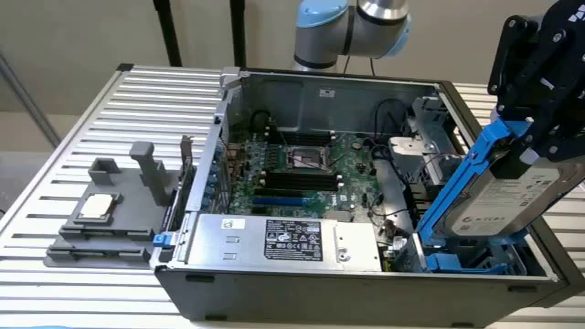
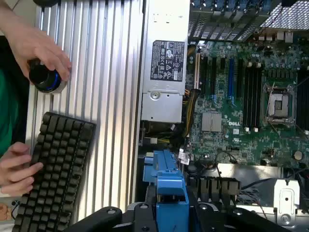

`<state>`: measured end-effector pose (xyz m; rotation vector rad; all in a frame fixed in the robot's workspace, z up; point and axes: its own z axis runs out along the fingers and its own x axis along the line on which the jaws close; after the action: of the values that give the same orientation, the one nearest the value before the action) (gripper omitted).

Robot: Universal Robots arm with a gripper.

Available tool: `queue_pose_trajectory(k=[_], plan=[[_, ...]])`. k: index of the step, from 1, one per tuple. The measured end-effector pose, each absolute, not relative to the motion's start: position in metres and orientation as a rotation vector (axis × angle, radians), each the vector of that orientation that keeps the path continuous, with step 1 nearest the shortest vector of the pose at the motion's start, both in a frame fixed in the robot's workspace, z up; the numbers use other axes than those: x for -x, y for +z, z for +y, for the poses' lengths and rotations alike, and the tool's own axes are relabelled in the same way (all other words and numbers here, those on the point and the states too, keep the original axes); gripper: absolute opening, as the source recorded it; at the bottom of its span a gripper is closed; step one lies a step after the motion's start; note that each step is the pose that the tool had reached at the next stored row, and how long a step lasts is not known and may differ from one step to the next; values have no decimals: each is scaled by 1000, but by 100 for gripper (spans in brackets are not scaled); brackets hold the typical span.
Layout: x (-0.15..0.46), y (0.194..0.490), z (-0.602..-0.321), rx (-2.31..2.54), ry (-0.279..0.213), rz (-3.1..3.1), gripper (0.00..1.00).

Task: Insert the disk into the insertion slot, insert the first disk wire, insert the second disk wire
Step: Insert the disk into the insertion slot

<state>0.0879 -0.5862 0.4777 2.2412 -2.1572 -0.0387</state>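
While clamped by its upper end, tilted steeply at three o'clock in the exterior view: the disk [image 1: 507, 199], silver face and white label outward, blue carrier frame along its lower edge. Gripping it from above, at two o'clock, the gripper [image 1: 541, 140], black, jaws closed on the drive. Just beneath, at five o'clock, in the near corner of the open PC case [image 1: 366, 295], the insertion slot [image 1: 470, 259], grey metal with blue tabs, the carrier's lower end at its mouth, not yet seated; contact there not clear. At centre, the green motherboard [image 1: 311, 171]. At six o'clock, the silver power-supply box [image 1: 283, 240] with its black label. At nine o'clock, on the slatted metal table [image 1: 137, 103], the grey plastic fixture [image 1: 109, 219] with upright posts. At twelve o'clock, behind the case, the arm's grey-and-blue joint [image 1: 352, 27].

Seen from the wrist: the gripper [image 2: 171, 215] closed on the disk [image 2: 166, 176], black fingers [image 2: 137, 215] flanking the blue carrier. Beyond, motherboard and power-supply box inside the case. Beside the case, on the table, a black keyboard [image 2: 58, 169] touched by one hand [image 2: 17, 169] of a person, the other hand [image 2: 41, 48] on a black knob [image 2: 46, 79] ringed in blue.
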Motion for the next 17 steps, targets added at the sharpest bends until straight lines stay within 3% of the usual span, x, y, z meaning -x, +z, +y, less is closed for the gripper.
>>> queue_pose_trajectory(k=[17], plan=[[-94,477,-586,-2242,-39,-2156,32]])
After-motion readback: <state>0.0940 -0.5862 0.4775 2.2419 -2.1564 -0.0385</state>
